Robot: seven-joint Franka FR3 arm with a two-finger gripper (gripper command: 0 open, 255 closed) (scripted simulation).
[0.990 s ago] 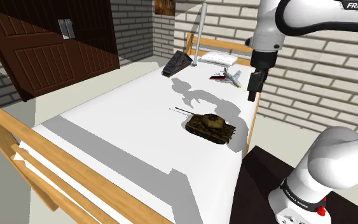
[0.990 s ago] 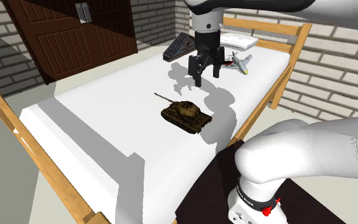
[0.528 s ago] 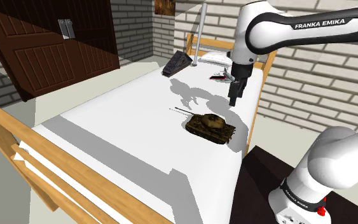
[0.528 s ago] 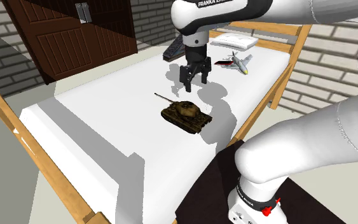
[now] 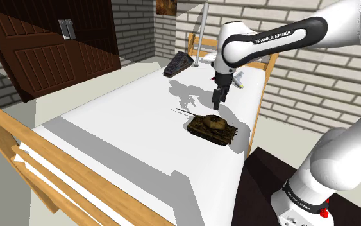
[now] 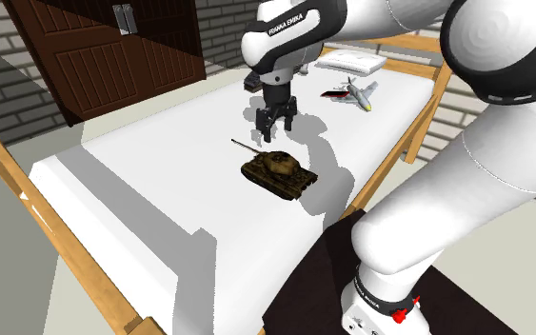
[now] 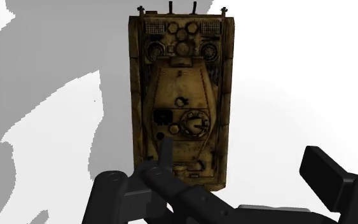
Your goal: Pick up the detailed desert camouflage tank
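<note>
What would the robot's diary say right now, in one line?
stage: pre-grasp | gripper open, above tank | tank on bed, not held

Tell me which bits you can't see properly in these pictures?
Tank: in the wrist view its near end sits behind the black fingers.
Toy plane: in the shoulder view the arm covers part of it.
Dark wedge-shaped thing: mostly hidden by the arm in the second exterior view.
Wall picture: cut off by the shoulder view's top edge.
</note>
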